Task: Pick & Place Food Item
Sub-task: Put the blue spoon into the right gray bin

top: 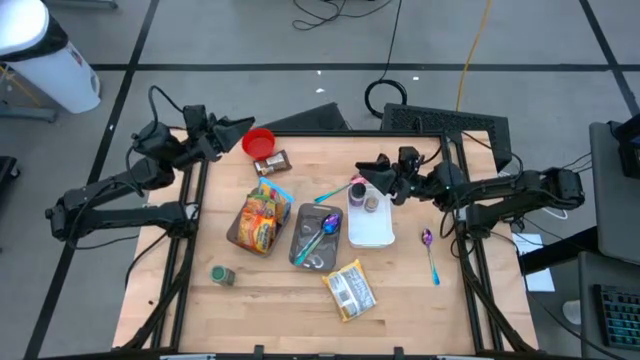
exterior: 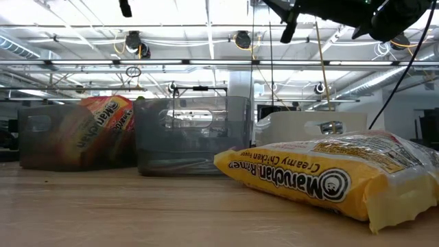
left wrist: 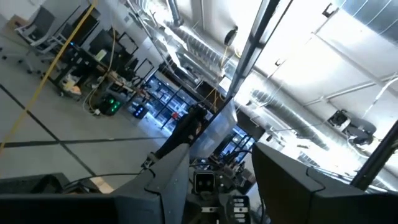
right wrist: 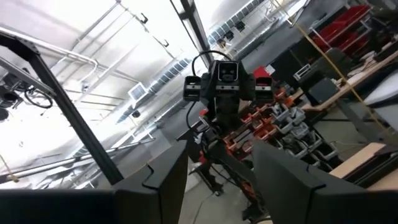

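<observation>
Nearest the low camera: yellow Maruchan ramen packet ("Creamy Chicken" print readable), lying flat on the wooden tabletop. From above, this packet sits toward the front edge, apart from the other items.

Behind it, three containers in a row across mid-table:
- clear bin holding an orange ramen packet, which leans against the bin wall in the low view;
- grey bin holding a blue-green spoon;
- white tray, with a small round jar at its far end.

Other items: red cup at the far left of the tabletop, brown packet just beside it; teal-handled utensil between bins and tray; purple spoon near the right edge; small green-lidded jar at front left.

Left pincer: raised over the far left corner, just beside the red cup, camera tilted up at the ceiling. Fingers stand apart, nothing between them.

Right pincer: raised over the far end of the white tray. Fingers parted, nothing between them; its view faces the left arm across the room.

No food item is held.
</observation>
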